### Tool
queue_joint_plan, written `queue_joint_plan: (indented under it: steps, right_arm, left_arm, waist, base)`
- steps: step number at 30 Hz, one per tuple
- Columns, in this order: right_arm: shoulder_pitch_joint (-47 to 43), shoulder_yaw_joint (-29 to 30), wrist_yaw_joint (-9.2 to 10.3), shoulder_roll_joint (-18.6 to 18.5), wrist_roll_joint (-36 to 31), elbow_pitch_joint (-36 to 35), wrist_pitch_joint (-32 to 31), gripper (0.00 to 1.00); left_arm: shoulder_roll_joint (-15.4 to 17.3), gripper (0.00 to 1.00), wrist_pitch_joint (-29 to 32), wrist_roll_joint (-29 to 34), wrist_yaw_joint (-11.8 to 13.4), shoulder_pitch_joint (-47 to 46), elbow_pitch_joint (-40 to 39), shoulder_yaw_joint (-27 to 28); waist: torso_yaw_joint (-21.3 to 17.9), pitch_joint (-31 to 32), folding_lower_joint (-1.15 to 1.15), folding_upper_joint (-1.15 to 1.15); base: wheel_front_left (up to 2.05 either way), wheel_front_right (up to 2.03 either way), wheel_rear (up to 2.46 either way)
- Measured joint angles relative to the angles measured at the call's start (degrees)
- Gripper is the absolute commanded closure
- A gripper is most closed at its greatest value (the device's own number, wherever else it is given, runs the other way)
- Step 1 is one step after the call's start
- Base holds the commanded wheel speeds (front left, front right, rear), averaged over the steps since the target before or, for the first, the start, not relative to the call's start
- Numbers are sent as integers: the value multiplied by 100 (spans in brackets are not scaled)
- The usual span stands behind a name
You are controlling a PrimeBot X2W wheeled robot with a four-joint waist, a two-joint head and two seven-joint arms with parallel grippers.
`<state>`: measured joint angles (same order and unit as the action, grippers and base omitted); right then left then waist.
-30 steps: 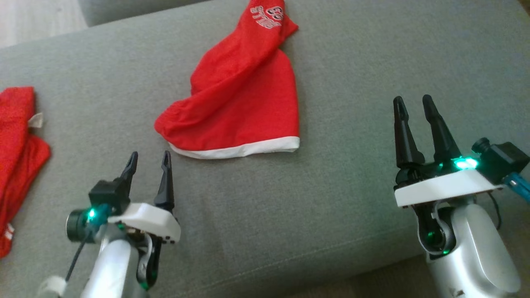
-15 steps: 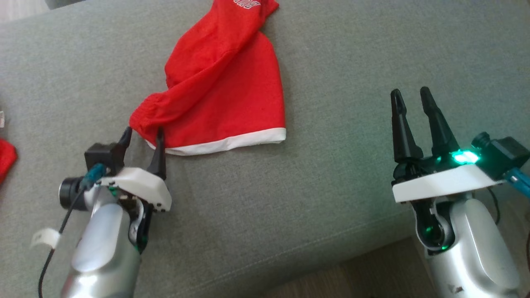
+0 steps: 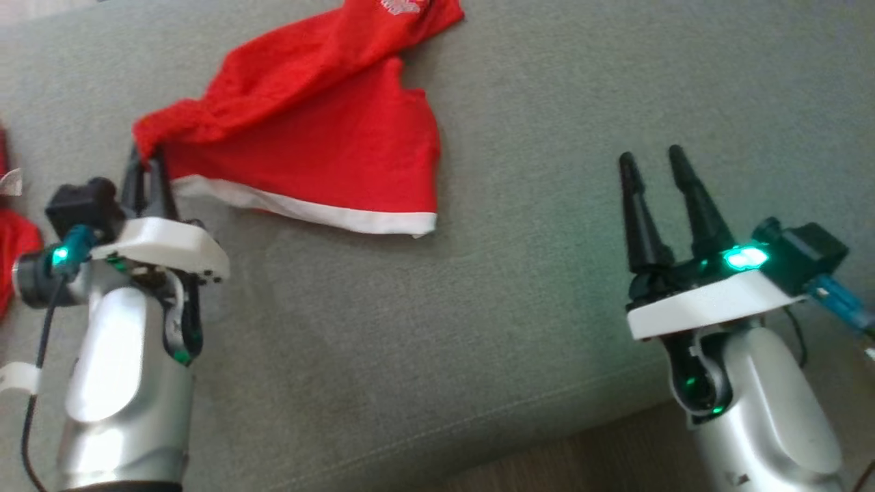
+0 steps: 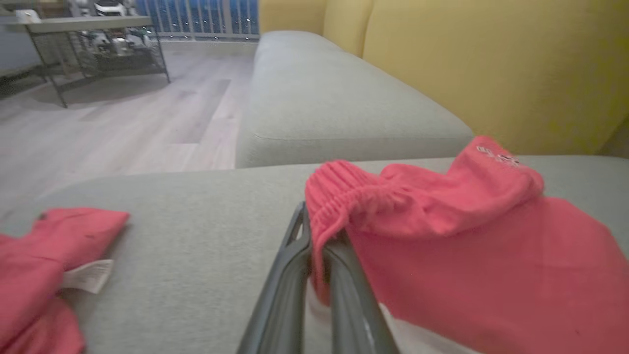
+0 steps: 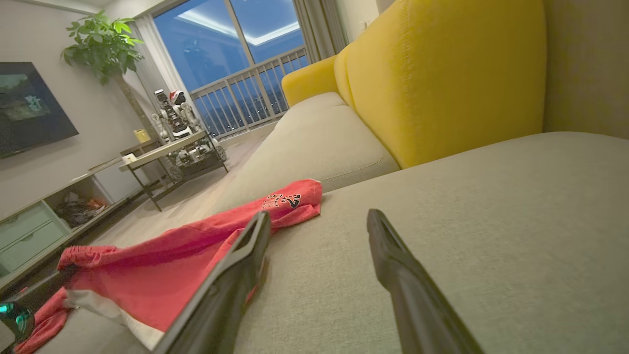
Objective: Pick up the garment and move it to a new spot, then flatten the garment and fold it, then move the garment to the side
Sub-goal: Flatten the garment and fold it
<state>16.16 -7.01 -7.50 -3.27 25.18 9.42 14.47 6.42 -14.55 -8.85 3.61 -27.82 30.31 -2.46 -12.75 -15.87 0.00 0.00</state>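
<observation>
pinching the bunched waistband of the red garment, which lies spread across the grey sofa, the left fingers are closed tight on it while the right fingers stand wide apart, empty.

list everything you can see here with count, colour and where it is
garment: 1, red with white hem band, middle of the seat
second garment: 1, red with a white label, seat's left edge
sofa seat: 1, grey, under both garments
back cushions: at least 2, yellow, behind the seat
metal table: 1, grey top, beyond the sofa
wood floor: 1, pale, under the table
potted plant: 1, green, far side of the room
left gripper: 1, dark fingers, shut on the garment's gathered edge
right gripper: 1, dark fingers, open, over bare seat
</observation>
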Motion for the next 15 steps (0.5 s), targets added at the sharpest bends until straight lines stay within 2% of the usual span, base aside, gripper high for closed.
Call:
queue_joint_plan:
  steps: [5,10,15]
  right_arm:
    - [52,-352,0,0,-104,227,0,0]
    - [231,-708,0,-2,-105,460,0,0]
    - [385,-1202,0,-5,597,1055,-78,0]
  left_arm:
    - [5,100,0,111,203,148,-125,190]
    - [9,100,0,171,198,306,-15,257]
    - [-45,100,0,189,186,305,-13,254]
  waist:
    - [161,27,0,0]
    - [319,36,0,0]
    - [474,26,0,0]
  base:
    - [0,0,0]
    - [0,0,0]
    - [0,0,0]
